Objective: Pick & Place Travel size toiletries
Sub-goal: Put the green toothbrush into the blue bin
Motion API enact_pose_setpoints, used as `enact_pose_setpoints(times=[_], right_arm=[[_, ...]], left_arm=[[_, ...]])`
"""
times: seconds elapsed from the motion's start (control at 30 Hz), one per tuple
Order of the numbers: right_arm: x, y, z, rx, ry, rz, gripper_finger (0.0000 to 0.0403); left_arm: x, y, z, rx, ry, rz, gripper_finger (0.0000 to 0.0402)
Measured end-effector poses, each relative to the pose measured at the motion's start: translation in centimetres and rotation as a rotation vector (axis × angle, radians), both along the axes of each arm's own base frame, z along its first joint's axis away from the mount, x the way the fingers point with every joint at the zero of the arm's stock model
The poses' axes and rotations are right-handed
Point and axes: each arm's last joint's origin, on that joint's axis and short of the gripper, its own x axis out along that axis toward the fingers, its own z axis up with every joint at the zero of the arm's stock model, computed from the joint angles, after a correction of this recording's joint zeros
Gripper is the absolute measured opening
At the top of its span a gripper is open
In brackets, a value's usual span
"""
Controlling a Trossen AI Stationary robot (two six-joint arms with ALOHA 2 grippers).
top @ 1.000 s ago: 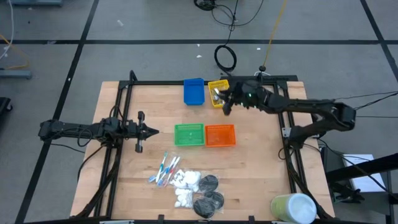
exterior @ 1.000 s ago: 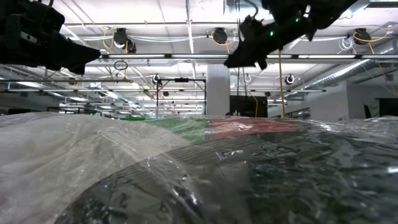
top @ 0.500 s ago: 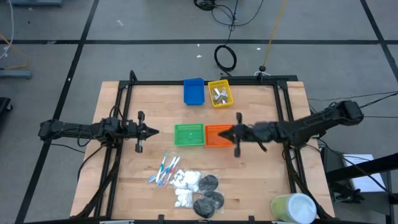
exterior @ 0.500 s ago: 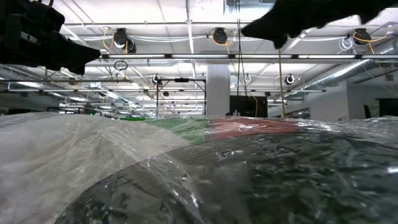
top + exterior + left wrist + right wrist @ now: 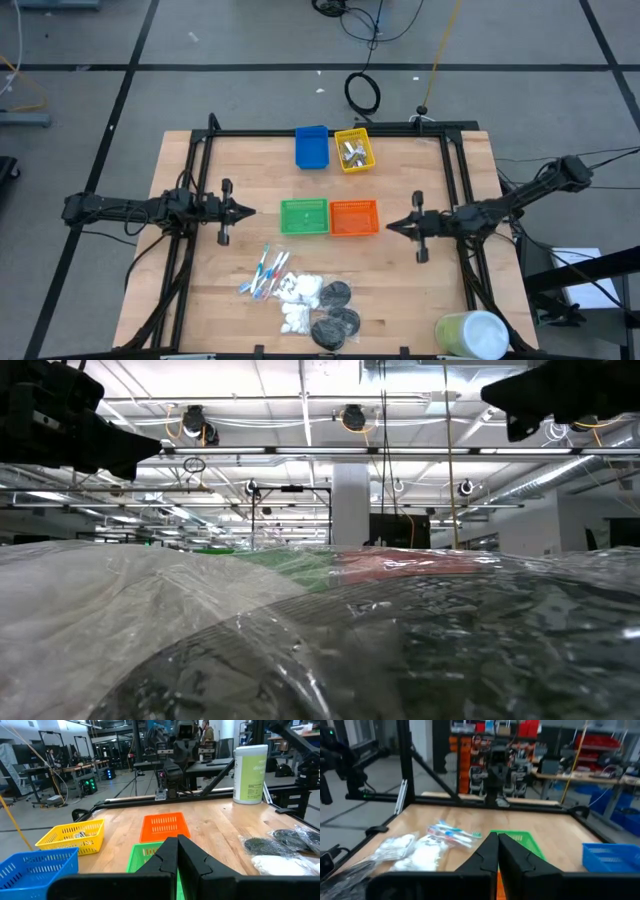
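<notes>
Right gripper, clenched, empty, frame right of orange bin; left gripper clenched, centre-left; toiletries lower centre.

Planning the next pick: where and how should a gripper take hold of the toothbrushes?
Grip the toothbrushes one at a time, mid-handle, descending from straight above with fingers across the handle. They lie flat and fanned, close together beside the white packets, so a side approach would likely push the neighbours.
</notes>
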Motion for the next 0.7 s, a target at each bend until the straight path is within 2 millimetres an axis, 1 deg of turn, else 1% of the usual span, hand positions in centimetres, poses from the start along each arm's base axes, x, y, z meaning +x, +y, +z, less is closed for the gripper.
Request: enact_pose_setpoints(times=[0.1, 0.23, 0.33, 0.57, 0.7], right_arm=[[-1.4, -0.6, -0.7, -0.013, -0.053, -0.007, 0.0000], [-2.9, -1.4, -0.6, -0.035, -0.148, -0.041, 0.0000], [-3.7, -2.0, -0.7, -0.050, -0.195, -0.070, 0.0000], [-4.6, -2.8, -1.7, -0.049, -0.129, -0.090, 0.0000], [-5.1, -2.8, -1.6, -0.051, -0.154, -0.063, 0.0000]], left_arm=[[0.0, 0.0, 0.0, 0.000, 0.000, 0.000, 0.0005], [0.0, 0.0, 0.0, 0.000, -0.001, 0.000, 0.0006], [0.0, 0.0, 0.0, 0.000, 0.000, 0.000, 0.0005], [0.0, 0.0, 0.0, 0.000, -0.001, 0.000, 0.0006], [0.0, 0.0, 0.0, 0.000, 0.000, 0.000, 0.0006]])
